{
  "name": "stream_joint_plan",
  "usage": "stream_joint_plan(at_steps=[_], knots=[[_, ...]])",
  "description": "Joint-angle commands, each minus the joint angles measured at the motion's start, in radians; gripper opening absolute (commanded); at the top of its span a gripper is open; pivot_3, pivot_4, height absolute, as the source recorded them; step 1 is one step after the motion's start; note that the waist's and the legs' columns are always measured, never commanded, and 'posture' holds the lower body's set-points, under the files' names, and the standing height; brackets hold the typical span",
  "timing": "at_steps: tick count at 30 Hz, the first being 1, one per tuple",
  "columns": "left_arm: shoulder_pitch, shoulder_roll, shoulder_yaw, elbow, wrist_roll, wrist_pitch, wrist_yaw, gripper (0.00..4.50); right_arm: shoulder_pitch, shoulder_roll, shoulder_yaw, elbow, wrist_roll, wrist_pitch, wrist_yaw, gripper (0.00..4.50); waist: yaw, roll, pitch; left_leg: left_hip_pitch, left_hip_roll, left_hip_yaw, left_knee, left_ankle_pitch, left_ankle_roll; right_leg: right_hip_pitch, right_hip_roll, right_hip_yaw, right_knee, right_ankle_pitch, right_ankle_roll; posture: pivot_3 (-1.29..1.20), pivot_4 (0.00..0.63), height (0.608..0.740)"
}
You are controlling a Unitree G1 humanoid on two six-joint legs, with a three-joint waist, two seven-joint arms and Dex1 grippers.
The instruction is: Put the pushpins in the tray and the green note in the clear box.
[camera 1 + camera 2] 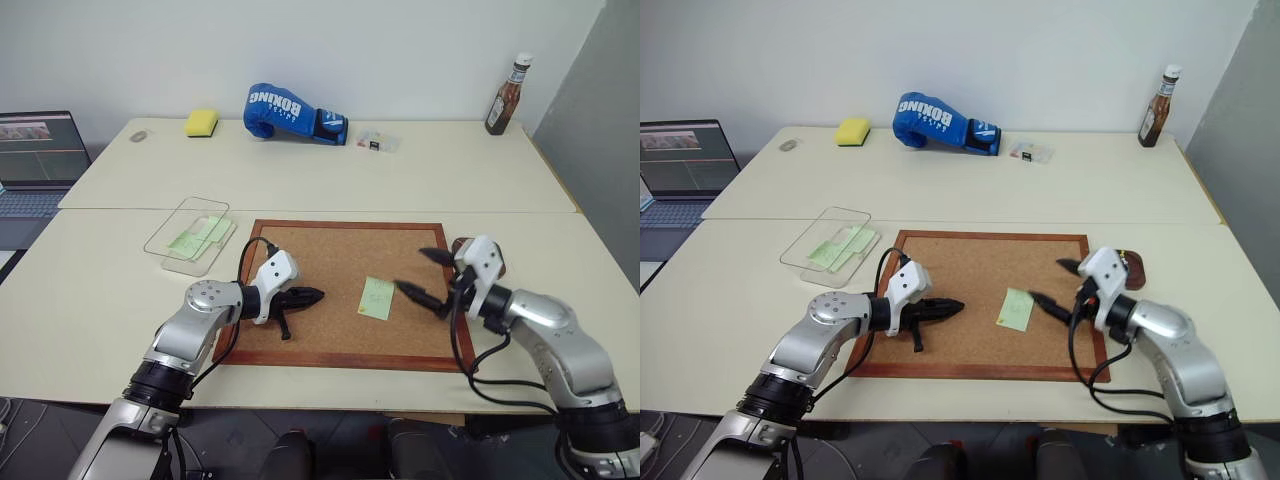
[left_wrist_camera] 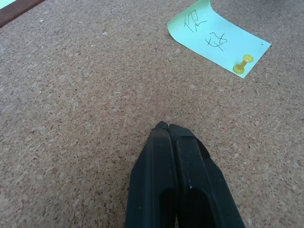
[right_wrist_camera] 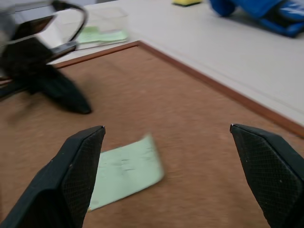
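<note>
One green note (image 1: 377, 297) lies pinned by a yellow pushpin (image 2: 242, 64) mid cork board (image 1: 330, 250), nearer our wide-open, empty right gripper (image 1: 427, 277) than our shut, empty left gripper (image 1: 305, 297).

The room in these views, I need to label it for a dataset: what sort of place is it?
Probably an office or lab set up for tests: two plain cream tables against a bare white wall, an open laptop, and unrelated props, namely a blue boxing glove, a brown sauce bottle and a wood-framed cork board.
</note>
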Motion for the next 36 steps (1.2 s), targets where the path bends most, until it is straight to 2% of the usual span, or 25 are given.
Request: stream_joint_plan(at_steps=[1, 16, 19, 25, 36], knots=[[0.028, 0.011, -0.031, 0.041, 0.045, 0.036, -0.002, 0.0, -0.005, 0.009, 0.079, -0.028, -0.06, -0.055, 0.024, 4.47, 0.0, 0.0, 0.0, 0.0, 0.0, 0.0, 0.0, 0.0, 0.0, 0.0, 0.0, 0.0, 0.0, 0.0, 0.0, 0.0, 0.15, 0.74], [0.03, 0.015, -0.022, 0.04, 0.041, 0.033, 0.004, 0.0, -0.091, 0.135, 0.197, 0.2, -0.161, -0.208, 0.059, 4.47, 0.0, 0.0, 0.0, 0.0, 0.0, 0.0, 0.0, 0.0, 0.0, 0.0, 0.0, 0.0, 0.0, 0.0, 0.0, 0.0, 0.15, 0.74], [0.036, 0.016, -0.02, 0.034, 0.04, 0.035, 0.006, 0.0, -0.094, 0.152, 0.205, 0.223, -0.168, -0.22, 0.063, 3.98, 0.001, 0.0, 0.0, 0.0, 0.0, 0.0, 0.0, 0.0, 0.0, 0.0, 0.0, 0.0, 0.0, 0.0, 0.0, 0.0, 0.15, 0.74], [0.039, 0.016, -0.016, 0.03, 0.037, 0.037, 0.009, 0.0, -0.103, 0.178, 0.213, 0.265, -0.185, -0.236, 0.069, 2.61, 0.0, 0.0, 0.0, 0.0, 0.0, 0.0, 0.0, 0.0, 0.0, -0.001, 0.0, 0.0, 0.0, 0.0, 0.0, 0.0, 0.15, 0.74], [0.037, 0.013, -0.01, 0.035, 0.042, 0.033, 0.01, 0.0, -0.114, 0.19, 0.168, 0.328, -0.179, -0.238, 0.071, 0.51, -0.001, 0.0, 0.0, 0.0, 0.0, 0.0, 0.0, 0.0, 0.0, -0.001, 0.0, 0.0, 0.0, 0.0, 0.0, 0.0, 0.15, 0.74]])
